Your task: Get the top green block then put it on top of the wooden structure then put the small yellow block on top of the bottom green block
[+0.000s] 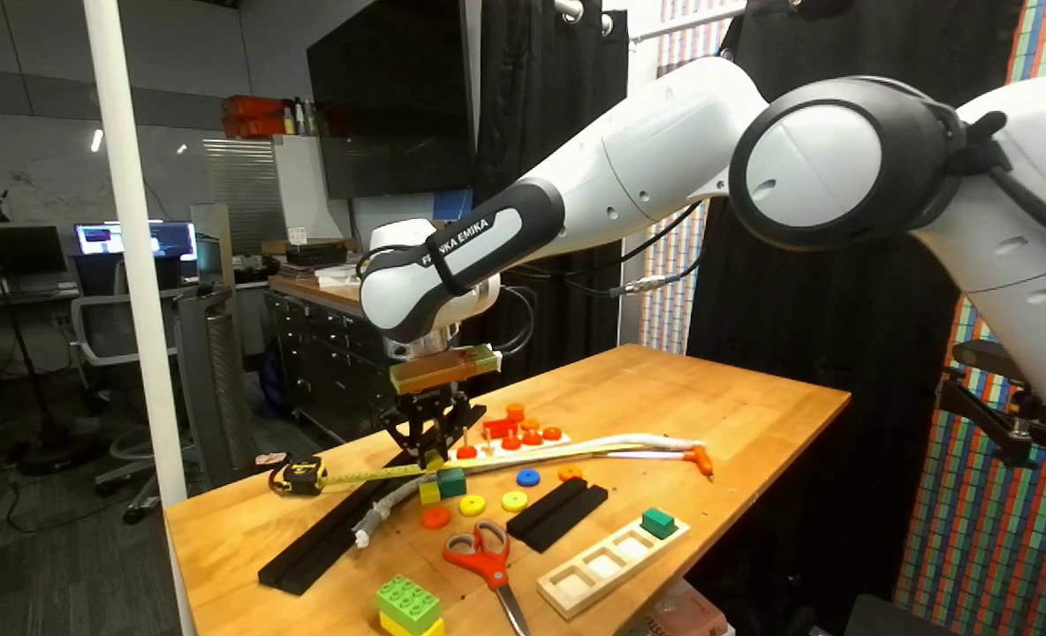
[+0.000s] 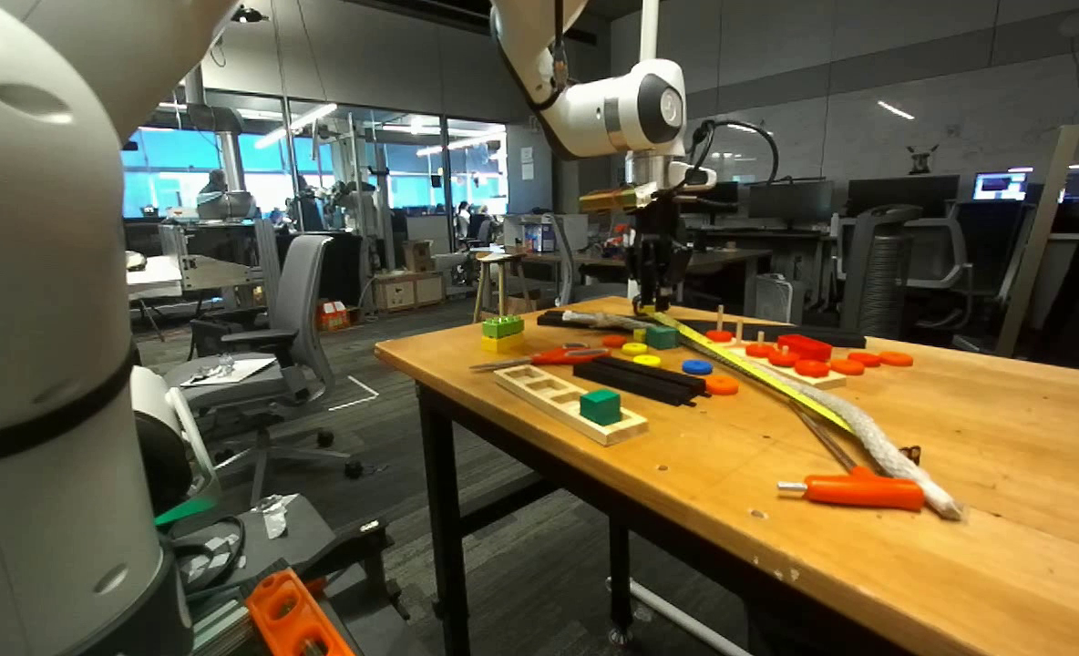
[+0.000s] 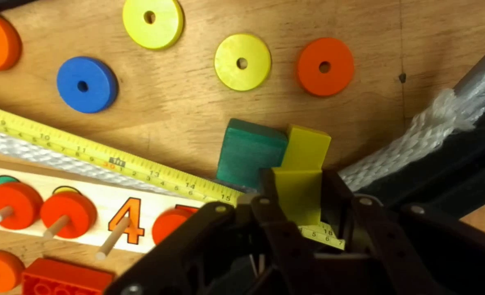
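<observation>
Gripping a small yellow block (image 3: 298, 198), the tool (image 3: 299, 186) hangs over a cluttered wooden table (image 1: 664, 393) near black curtains (image 1: 761, 305)

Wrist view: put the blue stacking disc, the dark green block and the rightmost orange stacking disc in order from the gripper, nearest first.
1. Dark green block: just to the picture's left of the gripper.
2. Rightmost orange stacking disc: toward the picture's top.
3. Blue stacking disc: well off to the picture's left.
</observation>
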Available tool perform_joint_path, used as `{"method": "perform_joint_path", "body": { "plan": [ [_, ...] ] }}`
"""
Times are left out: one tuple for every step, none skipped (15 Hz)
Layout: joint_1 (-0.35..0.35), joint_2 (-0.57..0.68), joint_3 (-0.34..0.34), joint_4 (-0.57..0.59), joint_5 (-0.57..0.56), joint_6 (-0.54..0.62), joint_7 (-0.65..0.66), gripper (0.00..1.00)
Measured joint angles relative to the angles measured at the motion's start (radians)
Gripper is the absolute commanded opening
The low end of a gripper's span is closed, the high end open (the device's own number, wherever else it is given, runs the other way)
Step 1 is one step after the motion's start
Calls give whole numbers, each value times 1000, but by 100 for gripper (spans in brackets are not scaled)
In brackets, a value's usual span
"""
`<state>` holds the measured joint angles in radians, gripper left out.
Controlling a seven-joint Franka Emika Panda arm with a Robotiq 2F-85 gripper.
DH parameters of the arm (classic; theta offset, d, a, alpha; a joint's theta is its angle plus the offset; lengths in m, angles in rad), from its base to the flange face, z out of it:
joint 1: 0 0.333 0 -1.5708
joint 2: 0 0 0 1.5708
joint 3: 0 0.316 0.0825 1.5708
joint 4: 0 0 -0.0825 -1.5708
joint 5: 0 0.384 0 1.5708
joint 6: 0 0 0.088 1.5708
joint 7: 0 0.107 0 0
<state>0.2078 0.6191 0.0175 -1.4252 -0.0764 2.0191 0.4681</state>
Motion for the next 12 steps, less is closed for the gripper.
{"method": "perform_joint_path", "body": {
  "plan": [
    [0,-7,-3,-11,0,4,16,20],
    [0,-15,-6,-24,0,9,31,20],
    [0,-23,-8,-37,0,13,46,20],
    [0,-30,-10,-50,0,15,59,20],
    [0,-37,-12,-61,0,17,70,20],
    [0,-43,-13,-74,1,22,80,20],
    [0,-48,-14,-86,3,29,89,20],
    [0,-51,-15,-95,4,34,97,20],
    [0,-53,-15,-103,5,41,103,20],
    [0,-53,-16,-110,6,50,109,20],
    [0,-53,-16,-116,8,56,114,20],
    [0,-53,-16,-122,9,66,117,20]
  ]
}}
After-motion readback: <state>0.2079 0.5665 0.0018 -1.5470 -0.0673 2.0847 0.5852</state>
